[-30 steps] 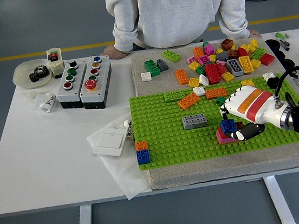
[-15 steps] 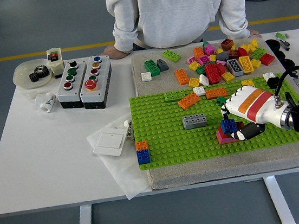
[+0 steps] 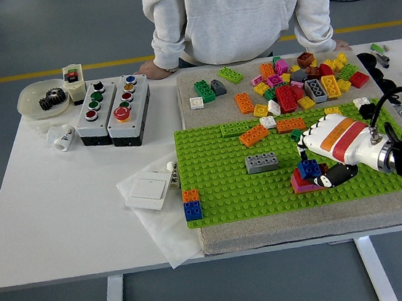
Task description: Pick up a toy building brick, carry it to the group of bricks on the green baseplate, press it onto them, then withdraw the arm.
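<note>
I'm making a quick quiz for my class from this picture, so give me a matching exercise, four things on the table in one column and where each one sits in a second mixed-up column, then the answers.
Things:
1. grey brick
2. blue brick
3. button boxes
4. gear

Places:
A. in the white dish at the table's far left
B. alone on the green baseplate
C. on the bare table left of the baseplate
D. under the robot hand

Pairs: 1-B, 2-D, 3-C, 4-A

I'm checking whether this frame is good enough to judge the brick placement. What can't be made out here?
- Head view: the right hand covers the right side of the blue brick, so its seating on the red brick is unclear.
- The hand's fingers are mostly hidden under its shell.
- The left arm is out of frame.
- The person is cut off by the top edge.
- Button box labels are too small.
</note>
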### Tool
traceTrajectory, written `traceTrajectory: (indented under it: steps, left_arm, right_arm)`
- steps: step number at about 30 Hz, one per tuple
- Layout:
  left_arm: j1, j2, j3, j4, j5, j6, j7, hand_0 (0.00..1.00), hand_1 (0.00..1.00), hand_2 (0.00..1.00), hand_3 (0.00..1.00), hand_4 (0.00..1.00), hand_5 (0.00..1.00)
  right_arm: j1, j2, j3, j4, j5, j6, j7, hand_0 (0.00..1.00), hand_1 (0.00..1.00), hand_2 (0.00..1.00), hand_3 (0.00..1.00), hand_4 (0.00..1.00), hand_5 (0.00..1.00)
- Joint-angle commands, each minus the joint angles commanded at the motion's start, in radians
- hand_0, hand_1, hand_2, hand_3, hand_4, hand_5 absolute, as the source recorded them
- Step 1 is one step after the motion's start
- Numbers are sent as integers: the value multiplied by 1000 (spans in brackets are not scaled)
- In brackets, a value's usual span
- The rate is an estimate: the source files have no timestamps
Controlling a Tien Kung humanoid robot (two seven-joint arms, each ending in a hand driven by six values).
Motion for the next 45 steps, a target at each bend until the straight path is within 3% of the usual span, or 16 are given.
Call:
traceTrajectory:
  steps: [16,27,28,31,33,34,38,39,40,45]
  left_arm:
    - [-1,0,2,-1,-2,-3,2,770,756,789,594,620,615]
    - [2,1,4,0,-4,-3,1,767,756,787,594,623,618]
    - [1,1,4,0,-4,-3,1,774,756,788,594,621,617]
    - [2,1,6,0,-6,-3,1,774,756,788,594,621,617]
    - [4,1,6,0,-5,-3,-1,774,756,788,594,621,617]
    - [5,1,5,0,-4,-3,-1,774,755,786,593,620,616]
    - [9,1,-2,0,5,-3,-1,774,755,786,593,620,616]
    - [9,1,-3,0,7,-3,-1,774,755,786,593,620,616]
    - [11,1,-6,1,13,-3,-1,773,755,787,594,621,617]
    - [16,0,-11,2,22,-2,-2,773,755,787,594,621,617]
  right_arm:
    - [-1,-3,5,20,1,-3,-1,665,671,739,674,857,422]
    - [-47,-45,83,112,13,-3,-29,666,672,741,704,895,431]
    - [-54,-49,90,121,15,-4,-31,669,674,743,769,982,493]
    - [-79,-60,118,146,22,-15,-36,669,674,743,769,982,493]
    - [-118,-70,162,173,37,-41,-42,669,674,743,769,982,493]
    - [-132,-73,181,182,42,-52,-45,678,677,753,801,998,687]
    - [-212,-85,269,224,84,-125,-67,678,677,753,801,998,687]
    - [-229,-86,286,227,100,-146,-72,678,677,753,801,998,687]
    - [-259,-87,312,227,133,-182,-91,704,693,756,774,998,759]
    - [-340,-89,364,227,269,-284,-131,704,693,756,774,998,759]
